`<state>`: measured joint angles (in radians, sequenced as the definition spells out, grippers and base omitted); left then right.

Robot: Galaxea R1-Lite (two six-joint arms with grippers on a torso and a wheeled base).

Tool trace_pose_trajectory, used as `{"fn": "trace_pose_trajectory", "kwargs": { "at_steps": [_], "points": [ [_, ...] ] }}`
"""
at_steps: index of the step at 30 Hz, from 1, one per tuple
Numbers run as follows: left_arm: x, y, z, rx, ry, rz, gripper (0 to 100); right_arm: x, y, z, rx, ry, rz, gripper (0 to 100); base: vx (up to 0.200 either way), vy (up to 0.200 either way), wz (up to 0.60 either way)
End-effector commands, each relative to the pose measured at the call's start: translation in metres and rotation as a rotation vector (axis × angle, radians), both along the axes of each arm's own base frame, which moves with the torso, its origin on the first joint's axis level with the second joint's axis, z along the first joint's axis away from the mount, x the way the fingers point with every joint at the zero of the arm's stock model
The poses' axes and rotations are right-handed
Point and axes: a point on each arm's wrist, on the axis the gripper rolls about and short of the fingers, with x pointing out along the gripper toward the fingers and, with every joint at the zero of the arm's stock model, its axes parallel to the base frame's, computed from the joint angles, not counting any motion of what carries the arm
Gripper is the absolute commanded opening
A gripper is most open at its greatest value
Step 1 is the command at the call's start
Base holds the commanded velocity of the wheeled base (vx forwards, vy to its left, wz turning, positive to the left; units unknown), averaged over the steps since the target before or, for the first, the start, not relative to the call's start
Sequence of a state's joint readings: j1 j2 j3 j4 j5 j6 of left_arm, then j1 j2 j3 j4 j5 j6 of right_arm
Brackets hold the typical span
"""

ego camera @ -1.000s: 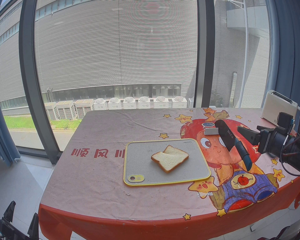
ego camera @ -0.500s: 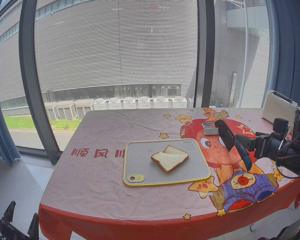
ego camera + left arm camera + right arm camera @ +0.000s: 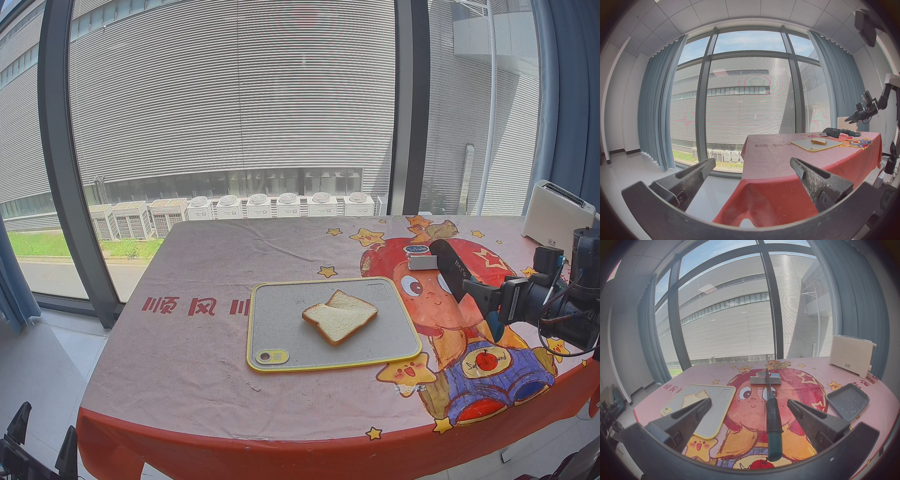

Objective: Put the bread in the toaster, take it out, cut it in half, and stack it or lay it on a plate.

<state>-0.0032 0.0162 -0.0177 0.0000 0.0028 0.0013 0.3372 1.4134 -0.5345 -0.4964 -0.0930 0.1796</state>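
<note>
Head view: the bread (image 3: 339, 316) lay on the cutting board (image 3: 281, 325), a little right of its middle, and looked like one piece partly over another. The yellow-edged board sat near the middle of the table (image 3: 206, 375), with a broad stretch of cloth between it and the table's front and left edges. Red characters were printed on the cloth left of the board, and a cartoon figure with stars covered its right half.

The knife (image 3: 459, 275) lay to the right of the board and apart from it. Its black blade, with small white print, was propped on a grey block (image 3: 422, 262). The right gripper (image 3: 478, 292) hung over the handle. In the right wrist view this gripper (image 3: 749, 403) was spread wide with the knife (image 3: 772, 415) between its fingers, touching neither.

The toaster (image 3: 556, 215) stood at the far right corner, close to the table's edge, with a small dark mark low on its side. A grey dish (image 3: 848, 401) lay just beside it, nearer the robot.

The left gripper (image 3: 753, 162) was spread open off the table's near left corner, well apart from the board.
</note>
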Motion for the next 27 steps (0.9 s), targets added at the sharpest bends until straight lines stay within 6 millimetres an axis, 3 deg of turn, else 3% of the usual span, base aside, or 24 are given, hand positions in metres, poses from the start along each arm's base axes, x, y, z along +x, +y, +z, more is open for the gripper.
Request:
{"fn": "trace_pose_trajectory", "kwargs": {
  "at_steps": [1,27],
  "points": [
    [0.0012,0.0,-0.0045,0.0,0.017,0.0,100,0.0029,0.0014,-0.0061,-0.008,0.024,0.003,100,0.0,0.0,0.0],
    [0.0012,0.0,-0.0045,0.0,0.017,0.0,100,0.0044,0.0023,-0.0118,-0.017,0.047,0.003,100,0.0,0.0,0.0]
  ]
}}
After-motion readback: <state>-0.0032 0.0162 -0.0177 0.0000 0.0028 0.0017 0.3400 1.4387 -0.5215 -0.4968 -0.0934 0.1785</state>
